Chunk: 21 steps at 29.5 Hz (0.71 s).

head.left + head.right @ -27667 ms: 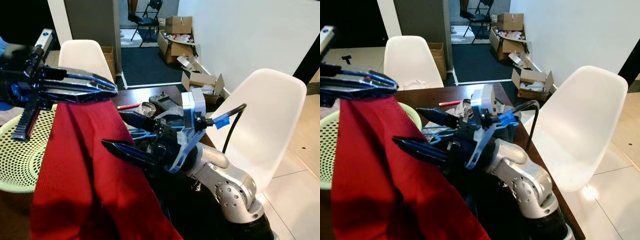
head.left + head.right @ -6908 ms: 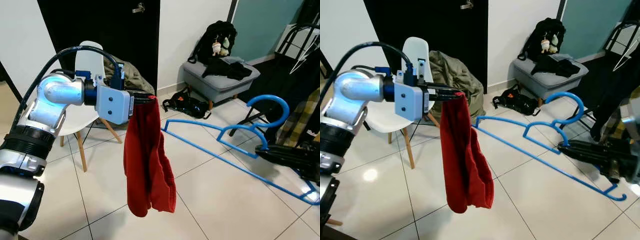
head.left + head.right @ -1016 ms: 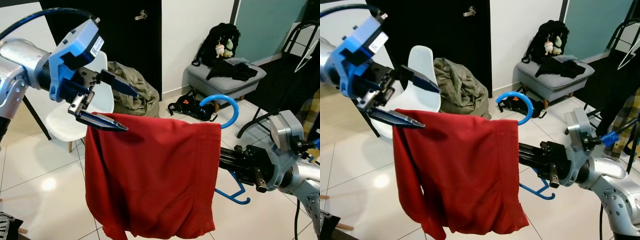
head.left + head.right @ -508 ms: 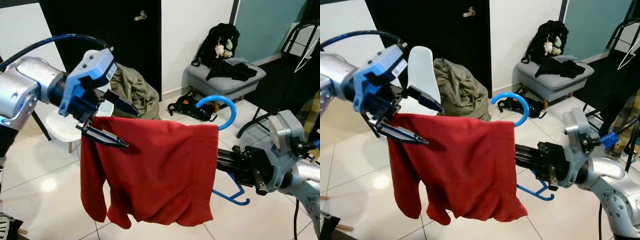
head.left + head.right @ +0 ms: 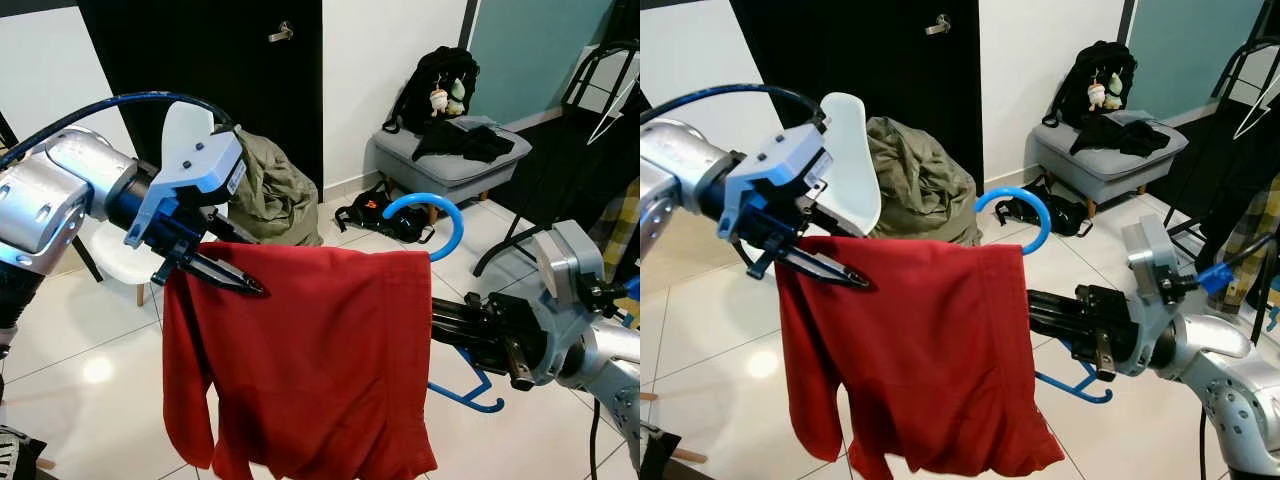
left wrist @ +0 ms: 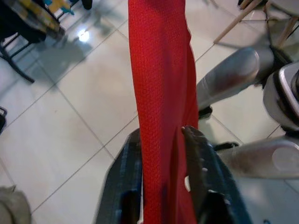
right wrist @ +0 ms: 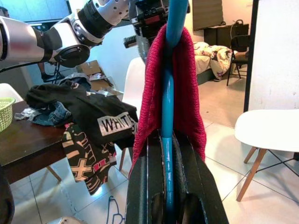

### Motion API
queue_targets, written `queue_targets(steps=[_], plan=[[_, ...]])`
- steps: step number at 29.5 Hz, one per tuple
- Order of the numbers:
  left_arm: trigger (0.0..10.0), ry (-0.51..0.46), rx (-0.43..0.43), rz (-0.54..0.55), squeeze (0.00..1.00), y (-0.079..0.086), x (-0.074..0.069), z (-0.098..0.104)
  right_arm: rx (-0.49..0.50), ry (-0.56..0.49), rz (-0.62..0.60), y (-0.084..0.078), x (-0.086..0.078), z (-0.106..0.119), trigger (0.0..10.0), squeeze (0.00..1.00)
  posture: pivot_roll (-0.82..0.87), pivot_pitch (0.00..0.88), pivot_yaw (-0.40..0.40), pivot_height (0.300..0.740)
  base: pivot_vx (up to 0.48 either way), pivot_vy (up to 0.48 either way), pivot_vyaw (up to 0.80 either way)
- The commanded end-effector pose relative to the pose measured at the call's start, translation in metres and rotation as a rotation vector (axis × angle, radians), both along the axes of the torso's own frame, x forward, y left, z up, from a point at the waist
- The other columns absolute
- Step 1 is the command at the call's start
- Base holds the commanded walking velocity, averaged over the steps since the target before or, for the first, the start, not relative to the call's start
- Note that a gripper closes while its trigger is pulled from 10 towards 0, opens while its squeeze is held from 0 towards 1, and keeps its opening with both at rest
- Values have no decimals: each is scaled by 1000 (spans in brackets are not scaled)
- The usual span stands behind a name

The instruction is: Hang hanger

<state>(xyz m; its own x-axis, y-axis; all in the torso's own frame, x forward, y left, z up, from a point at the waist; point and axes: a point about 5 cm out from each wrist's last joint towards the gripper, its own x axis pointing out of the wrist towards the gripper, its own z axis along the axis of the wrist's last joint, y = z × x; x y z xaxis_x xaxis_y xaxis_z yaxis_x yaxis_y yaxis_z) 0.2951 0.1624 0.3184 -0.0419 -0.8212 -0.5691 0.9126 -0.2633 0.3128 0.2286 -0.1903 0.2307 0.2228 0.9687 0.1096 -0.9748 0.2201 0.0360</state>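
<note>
L arm reaches across from the left; the left gripper's fingers are still open around the top edge of the red garment [image 5: 320, 370] at its left end, and the left wrist view shows the cloth [image 6: 161, 116] between both fingers [image 6: 196, 158]. Behind it: a white chair [image 5: 852, 160], an olive heap of fabric [image 5: 915, 185] by the dark door [image 5: 200, 50], then a grey stool [image 5: 450, 165] w/ a black backpack [image 5: 440, 85] further right. The garment hangs draped over the blue hanger [image 5: 430, 205], whose hook curls up above the cloth's right end while the lower bar pokes out below [image 5: 465, 395]. The right gripper [image 5: 470, 325] clamps the hanger; the right wrist view shows the blue bar [image 7: 166, 154] squeezed between its fingers [image 7: 140, 186], cloth [image 7: 152, 88] folded over both sides. Step in hand looks like dressing the hanger, not done: one arm of the hanger still sticks out of the cloth, which bunches lower on the left. Next move prob. calls for L to close on the cloth and R to let go of the hanger, before the hook goes to a rail, poss. the dark rack [image 5: 600, 70] at far right.
</note>
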Motion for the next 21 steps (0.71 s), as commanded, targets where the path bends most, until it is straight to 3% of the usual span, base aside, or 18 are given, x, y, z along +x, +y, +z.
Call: queue_targets(steps=[1,12,13,21], plan=[[0,18,52,14,0,3,2,-12,26,-57,33,3,-3,11,10000,0,-9,21,67,740,0,0,0],[0,-78,108,36,0,4,2,-14,26,-65,19,10,3,10,10000,0,-3,24,61,740,0,0,0],[0,-96,96,33,0,3,2,-14,63,-49,-15,11,9,11,10000,1000,-4,27,54,740,0,0,0],[0,-140,32,51,0,-1,3,-9,136,-47,-124,9,24,13,10000,1000,-3,27,43,740,0,0,0]])
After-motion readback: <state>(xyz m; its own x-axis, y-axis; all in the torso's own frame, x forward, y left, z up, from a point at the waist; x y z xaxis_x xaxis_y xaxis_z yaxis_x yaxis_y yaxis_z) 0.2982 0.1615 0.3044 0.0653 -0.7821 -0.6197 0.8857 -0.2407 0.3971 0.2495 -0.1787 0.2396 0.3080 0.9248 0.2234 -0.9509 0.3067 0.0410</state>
